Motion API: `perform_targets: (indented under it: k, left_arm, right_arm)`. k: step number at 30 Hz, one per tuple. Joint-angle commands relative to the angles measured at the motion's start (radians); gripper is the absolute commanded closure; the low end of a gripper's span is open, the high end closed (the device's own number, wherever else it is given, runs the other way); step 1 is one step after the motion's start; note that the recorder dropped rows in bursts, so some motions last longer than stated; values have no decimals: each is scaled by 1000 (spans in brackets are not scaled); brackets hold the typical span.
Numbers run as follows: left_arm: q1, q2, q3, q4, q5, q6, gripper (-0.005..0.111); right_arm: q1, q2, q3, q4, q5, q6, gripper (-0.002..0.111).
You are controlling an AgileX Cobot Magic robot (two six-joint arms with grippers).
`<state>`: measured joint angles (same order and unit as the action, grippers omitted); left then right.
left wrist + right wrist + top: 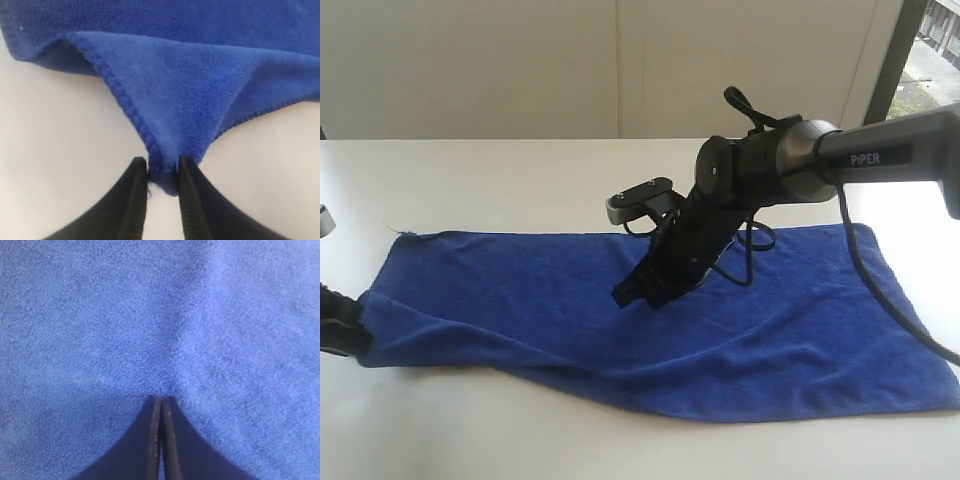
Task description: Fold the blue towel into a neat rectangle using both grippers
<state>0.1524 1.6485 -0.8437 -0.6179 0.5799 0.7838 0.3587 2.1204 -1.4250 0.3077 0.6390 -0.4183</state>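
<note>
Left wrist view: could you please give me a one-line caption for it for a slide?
Left gripper pinching a folded corner of the blue towel over the white table.

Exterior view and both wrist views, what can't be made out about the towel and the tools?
Left tool: exterior view, mostly cut off by the left edge.
Right tool: right wrist view, its shut jaws sit against the blue towel; whether cloth is caught between them is hidden.
Towel's near right corner: exterior view, cut off by the right edge.
</note>
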Motion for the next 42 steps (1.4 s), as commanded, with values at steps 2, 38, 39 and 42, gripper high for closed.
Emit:
perform_targets:
  k: [2, 38, 39, 42]
  left_arm:
    - [-4, -58, 4, 168, 141, -125, 78]
    - [-84, -20, 111, 334, -1, -338, 107]
    - [-84, -20, 118, 404, 6, -388, 107]
    - [-84, -20, 126, 448, 9, -415, 107]
  right_arm:
    - [2, -2, -7, -21, 2, -5, 108]
    - [2, 0, -7, -91, 12, -8, 108]
    - [2, 0, -7, -91, 12, -8, 108]
    - [2, 0, -7, -91, 12, -8, 108]
